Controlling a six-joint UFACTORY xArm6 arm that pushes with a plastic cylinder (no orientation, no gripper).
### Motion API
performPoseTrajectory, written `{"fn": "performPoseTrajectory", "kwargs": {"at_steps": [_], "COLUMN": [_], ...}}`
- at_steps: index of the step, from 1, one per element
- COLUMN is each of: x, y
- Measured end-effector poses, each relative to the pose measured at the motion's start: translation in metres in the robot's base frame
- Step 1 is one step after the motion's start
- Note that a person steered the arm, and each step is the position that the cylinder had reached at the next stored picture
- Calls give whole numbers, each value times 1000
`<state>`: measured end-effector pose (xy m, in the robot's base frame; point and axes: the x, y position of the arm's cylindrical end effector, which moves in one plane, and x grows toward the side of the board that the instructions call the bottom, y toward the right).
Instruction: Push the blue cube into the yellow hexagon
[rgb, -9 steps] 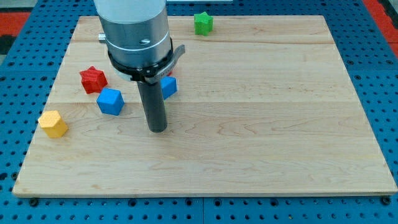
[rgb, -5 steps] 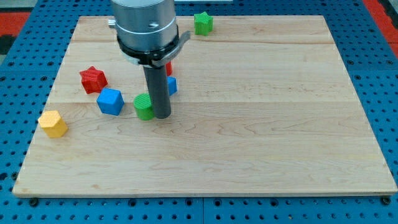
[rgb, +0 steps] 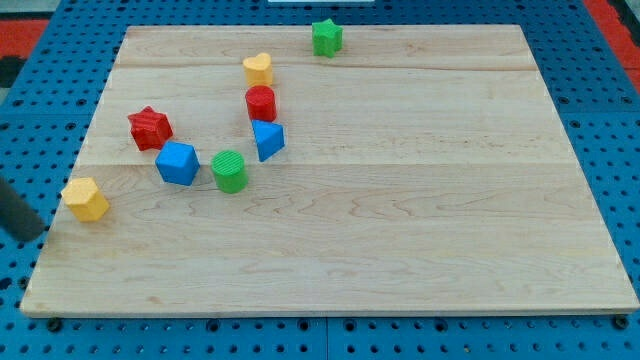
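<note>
Robotics lab test bench: a light wooden board (rgb: 400, 200) lies on a blue perforated mounting plate (rgb: 620, 120), carrying small coloured plastic blocks, including a blue cube (rgb: 177, 163) and yellow hexagon (rgb: 86, 199).

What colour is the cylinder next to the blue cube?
Green. The cylinder sits just to the view's right of the blue cube, clearest in the camera view.

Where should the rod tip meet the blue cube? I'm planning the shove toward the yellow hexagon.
Press the blue cube on its face toward the view's right and top, the side away from the yellow hexagon, which lies toward the view's lower left. Come in between the cube and the green cylinder. My tip sits left of the hexagon.
</note>
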<state>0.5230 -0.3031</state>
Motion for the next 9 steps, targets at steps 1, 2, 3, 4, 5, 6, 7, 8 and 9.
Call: {"fn": "performPoseTrajectory", "kwargs": {"at_steps": [1, 2, 3, 4, 5, 6, 7, 8, 9], "x": [-32, -39, -11, -6, 13, 13, 9, -34, -86], "y": [9, 68, 127, 84, 96, 153, 95, 63, 80]}}
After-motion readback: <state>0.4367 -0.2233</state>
